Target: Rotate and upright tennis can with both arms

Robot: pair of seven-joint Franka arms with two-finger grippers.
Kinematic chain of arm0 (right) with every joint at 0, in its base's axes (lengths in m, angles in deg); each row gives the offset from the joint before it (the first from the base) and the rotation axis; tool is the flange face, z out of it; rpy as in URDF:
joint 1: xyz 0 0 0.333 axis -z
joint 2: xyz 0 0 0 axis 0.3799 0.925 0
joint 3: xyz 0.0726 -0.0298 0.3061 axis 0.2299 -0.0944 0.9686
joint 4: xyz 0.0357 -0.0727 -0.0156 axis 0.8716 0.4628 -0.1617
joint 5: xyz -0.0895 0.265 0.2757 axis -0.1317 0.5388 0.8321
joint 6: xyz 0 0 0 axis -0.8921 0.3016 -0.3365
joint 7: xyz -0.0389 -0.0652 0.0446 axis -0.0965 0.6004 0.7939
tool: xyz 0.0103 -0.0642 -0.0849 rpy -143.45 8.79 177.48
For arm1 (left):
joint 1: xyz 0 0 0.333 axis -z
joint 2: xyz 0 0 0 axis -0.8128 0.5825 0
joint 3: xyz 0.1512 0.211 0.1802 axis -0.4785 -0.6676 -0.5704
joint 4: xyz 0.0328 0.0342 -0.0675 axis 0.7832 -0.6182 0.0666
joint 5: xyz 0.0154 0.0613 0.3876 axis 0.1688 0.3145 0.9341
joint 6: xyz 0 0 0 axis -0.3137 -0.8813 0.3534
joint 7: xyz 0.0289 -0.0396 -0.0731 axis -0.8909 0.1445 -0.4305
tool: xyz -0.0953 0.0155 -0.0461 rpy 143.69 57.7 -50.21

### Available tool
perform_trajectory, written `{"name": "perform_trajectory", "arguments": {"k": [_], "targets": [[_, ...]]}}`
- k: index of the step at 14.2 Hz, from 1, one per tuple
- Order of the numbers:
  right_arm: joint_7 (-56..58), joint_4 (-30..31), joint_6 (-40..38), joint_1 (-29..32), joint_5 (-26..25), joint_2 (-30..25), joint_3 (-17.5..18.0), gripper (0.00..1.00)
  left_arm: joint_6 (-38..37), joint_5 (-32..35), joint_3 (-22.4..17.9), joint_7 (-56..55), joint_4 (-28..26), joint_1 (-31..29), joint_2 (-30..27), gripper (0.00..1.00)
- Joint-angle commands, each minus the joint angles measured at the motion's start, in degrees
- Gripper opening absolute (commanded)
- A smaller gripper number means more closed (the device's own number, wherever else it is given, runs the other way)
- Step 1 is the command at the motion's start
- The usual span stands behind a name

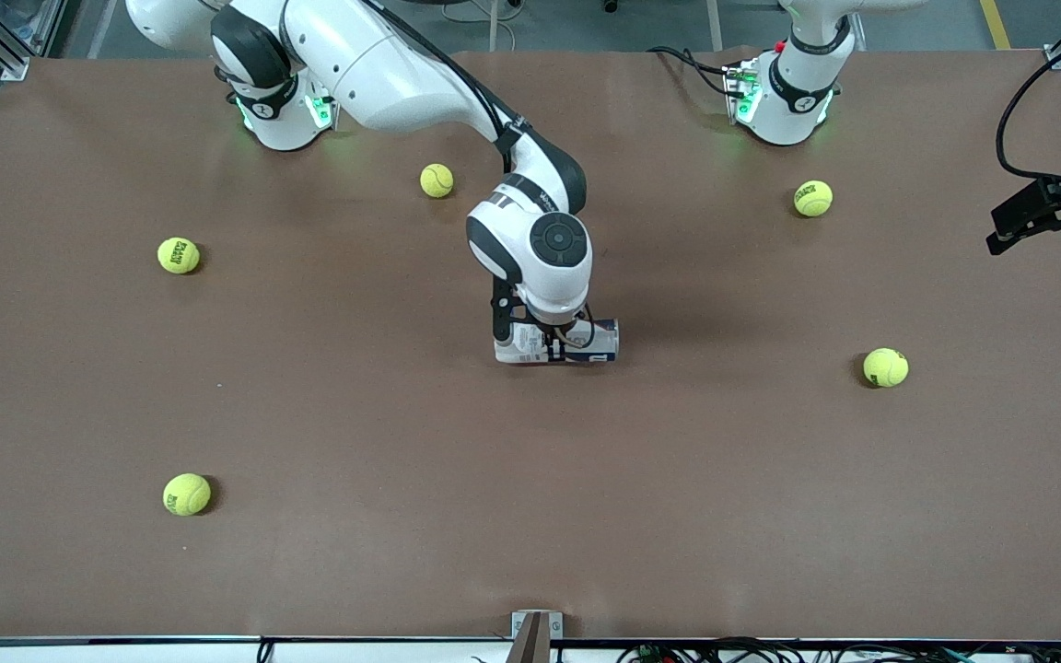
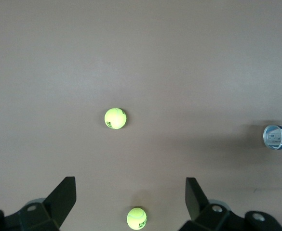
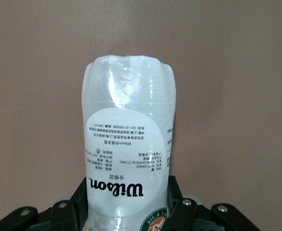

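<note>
can: tennis can (image 1: 556,343) held on its side just above mid-table, well clear of every edge
right gripper: right gripper (image 1: 556,343) clamped on the can's middle, fingers (image 3: 175,192) squeezing its sides
left gripper: left gripper (image 2: 131,199) spread wide, empty, up over the table's left-arm end; waiting
step: grasp made, can lifted and turned with one end toward the left arm
next: tip the can upright

The right gripper holds the tennis can (image 1: 586,343) on its side above the brown table near the centre, and the table carries five yellow-green tennis balls (image 1: 186,494) scattered well apart.
</note>
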Motion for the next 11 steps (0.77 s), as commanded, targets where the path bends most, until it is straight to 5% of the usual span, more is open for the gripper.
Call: {"name": "perform_trajectory", "arguments": {"k": [1,11], "targets": [[-2.6,-4.6,-1.0,-2.1,-1.0,3.4,-0.9,0.65,-0.9,0.4,0.1,0.2,0.5,0.3,-0.1,1.00],[-4.3,-5.6,1.8,-2.8,-1.0,5.7,-1.0,0.70,-1.3,0.3,1.0,-3.1,0.2,1.4,0.5,1.00]]}}
